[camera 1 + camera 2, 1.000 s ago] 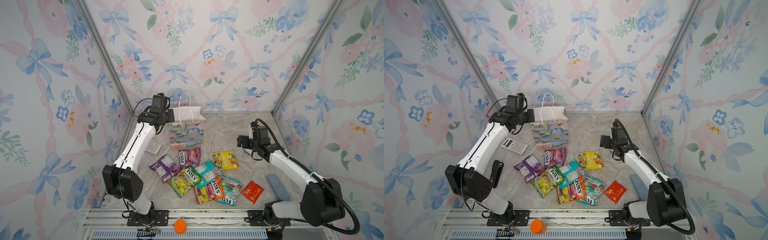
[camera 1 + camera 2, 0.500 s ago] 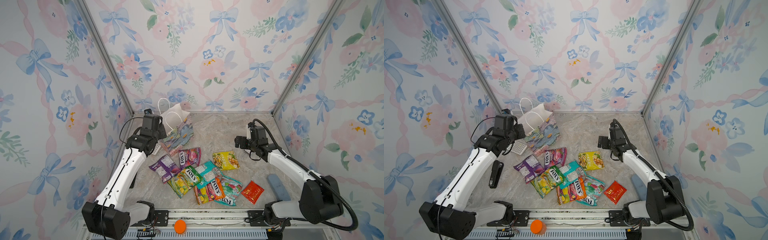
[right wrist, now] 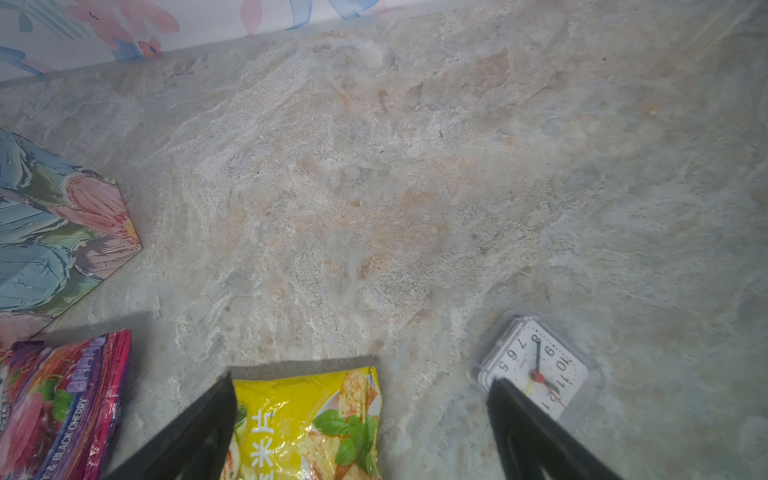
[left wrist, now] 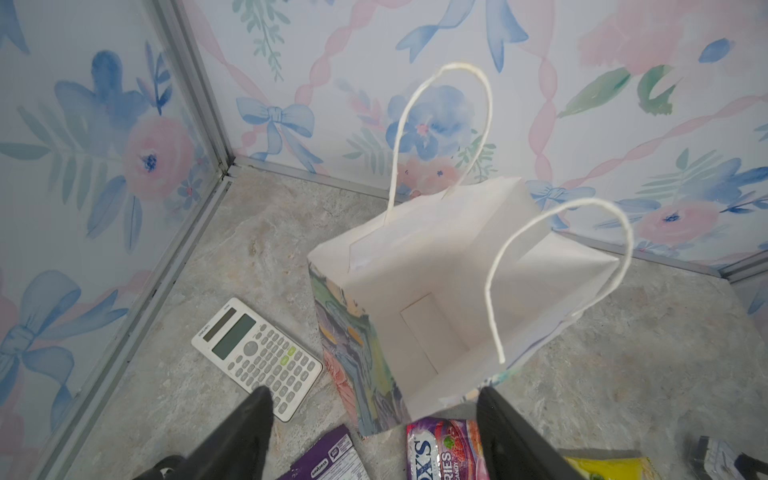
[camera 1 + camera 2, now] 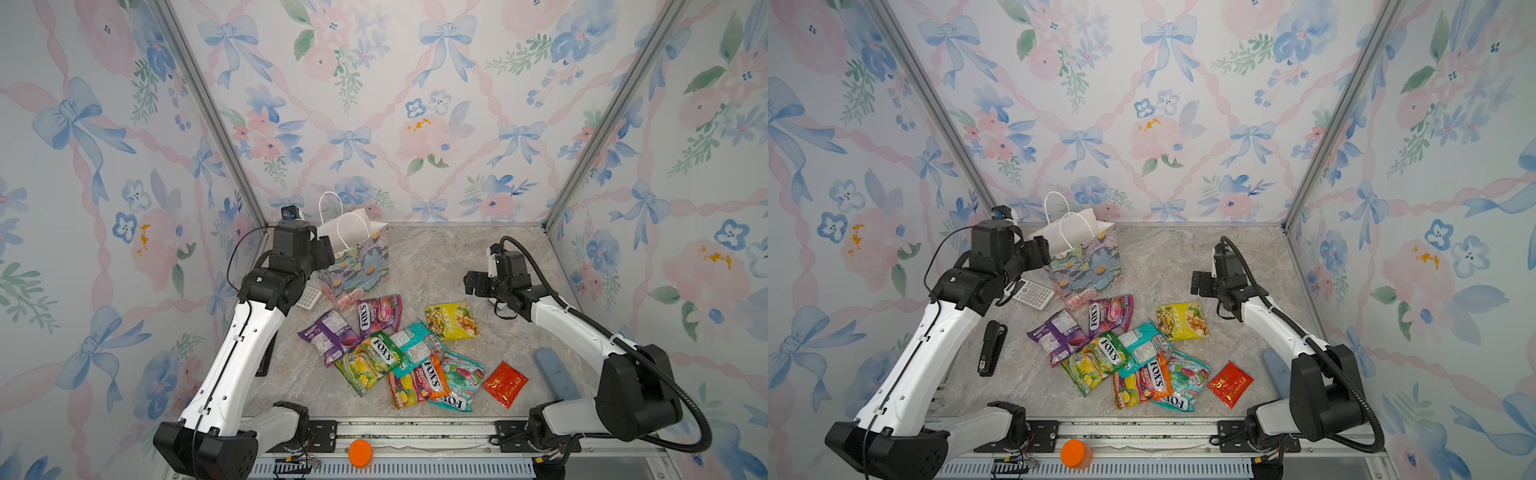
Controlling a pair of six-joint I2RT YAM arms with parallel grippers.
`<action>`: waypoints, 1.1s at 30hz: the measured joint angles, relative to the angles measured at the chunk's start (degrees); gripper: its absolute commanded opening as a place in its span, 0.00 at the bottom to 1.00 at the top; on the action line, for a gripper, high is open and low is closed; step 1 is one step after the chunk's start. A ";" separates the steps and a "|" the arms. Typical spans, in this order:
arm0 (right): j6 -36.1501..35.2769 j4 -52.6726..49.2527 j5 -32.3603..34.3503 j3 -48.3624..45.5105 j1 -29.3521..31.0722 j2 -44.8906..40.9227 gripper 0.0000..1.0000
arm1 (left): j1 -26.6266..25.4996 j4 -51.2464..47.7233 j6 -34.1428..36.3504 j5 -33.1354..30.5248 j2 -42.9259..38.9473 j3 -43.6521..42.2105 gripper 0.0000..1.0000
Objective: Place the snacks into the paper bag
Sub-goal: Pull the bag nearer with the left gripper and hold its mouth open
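The paper bag (image 5: 359, 270) (image 5: 1090, 268) stands upright at the back left, mouth open, two white cord handles up. In the left wrist view only white lining shows inside the bag (image 4: 345, 345). My left gripper (image 5: 322, 253) (image 4: 372, 395) hangs open just beside the bag's near rim, holding nothing. The snacks lie in a loose heap mid-table: purple (image 5: 328, 336), pink (image 5: 378, 313), green-yellow (image 5: 370, 361), teal (image 5: 415, 343), orange (image 5: 419, 380), yellow (image 5: 451, 320) and a red sachet (image 5: 505, 384). My right gripper (image 5: 473, 282) (image 3: 361, 382) is open above the yellow packet's (image 3: 303, 419) far end.
A grey-white calculator (image 5: 309, 297) (image 4: 255, 357) lies left of the bag. A small square clock (image 3: 540, 370) sits under my right gripper's outer finger. A black stapler (image 5: 992, 347) lies by the left arm. A blue-grey bar (image 5: 555, 372) lies at the right edge.
My left gripper has opened and let go of the bag. The bag was tilted half a second ago and now stands upright. The right arm has hardly moved.
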 measured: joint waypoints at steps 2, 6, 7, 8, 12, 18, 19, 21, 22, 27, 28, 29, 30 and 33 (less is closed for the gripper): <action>0.00 -0.07 0.00 0.09 0.00 0.00 0.97 | 0.00 0.48 2.47 0.20 1.99 3.87 0.82; 0.00 -0.44 0.00 0.13 0.00 -0.63 0.96 | 0.24 1.22 7.65 2.82 8.37 10.86 0.82; 0.00 -0.61 0.00 0.13 0.00 -1.05 0.96 | 0.46 1.38 9.03 4.02 10.91 12.68 0.82; 0.00 -0.76 0.00 0.13 0.00 -1.38 0.97 | 0.74 1.42 9.75 4.85 12.44 13.49 0.82; 0.00 -1.70 0.00 0.13 0.00 -2.49 0.97 | 4.17 1.07 11.74 9.97 18.80 16.04 0.80; 0.02 -2.03 -0.02 0.20 0.00 -2.99 0.97 | 9.79 -0.90 12.90 15.78 22.51 17.59 0.79; 0.02 -2.16 -0.02 0.31 0.00 -2.99 0.97 | 10.03 -0.94 13.14 16.24 22.77 17.92 0.79; 0.15 -2.34 -0.07 0.66 0.00 -2.99 0.97 | 10.03 -1.09 13.92 17.18 23.39 18.64 0.78; 0.31 -2.40 -0.09 0.94 0.00 -2.99 0.97 | 10.01 -1.33 14.23 17.81 23.93 19.21 0.78; 1.09 -2.40 -0.50 1.88 0.15 -2.99 0.97 | 10.05 -2.34 15.63 19.87 27.74 21.38 0.76; 1.11 -2.43 -0.52 1.90 0.28 -2.99 0.97 | 10.05 -2.71 15.87 19.89 28.37 21.44 0.76; 1.16 -2.45 -0.66 1.90 0.37 -2.99 0.97 | 10.08 -3.34 16.04 19.87 29.03 21.44 0.75; 1.27 -2.45 -0.68 1.90 0.50 -2.99 0.97 | 10.14 -3.67 16.06 19.87 29.35 21.44 0.74; 1.49 -2.47 -0.92 1.90 0.76 -2.99 0.97 | 10.60 -4.68 16.44 19.85 30.12 21.44 0.70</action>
